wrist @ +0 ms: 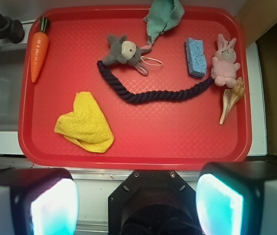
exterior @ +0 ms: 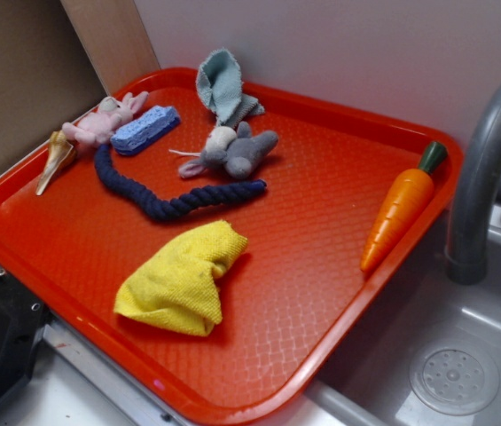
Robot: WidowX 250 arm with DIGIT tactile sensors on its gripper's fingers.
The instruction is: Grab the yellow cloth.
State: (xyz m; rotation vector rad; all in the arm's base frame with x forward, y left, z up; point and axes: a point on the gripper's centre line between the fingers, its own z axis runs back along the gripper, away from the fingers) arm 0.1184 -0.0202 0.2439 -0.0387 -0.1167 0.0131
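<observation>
Pincer (wrist: 137, 200): we see its two fingers spread wide at the wrist view's bottom corners, nothing between them, hanging off the tray's near rim.
Yellow cloth (wrist: 85, 123): one, crumpled on the tray's near part toward the carrot's side, clear of the rim, untouched.
Tray (wrist: 177, 137): one, red; we see broad bare floor around the cloth and across the near half.
Rope (wrist: 148, 93): one, dark blue, curving across the middle.
Far half: one carrot (wrist: 38, 50) along the sink-side rim, one grey mouse (wrist: 123, 53), one teal cloth (wrist: 163, 17), one blue sponge (wrist: 195, 57), one pink bunny (wrist: 225, 61), one shell (wrist: 231, 100).
Sink (exterior: 463, 355): just beside the tray, one faucet (exterior: 485, 169).
</observation>
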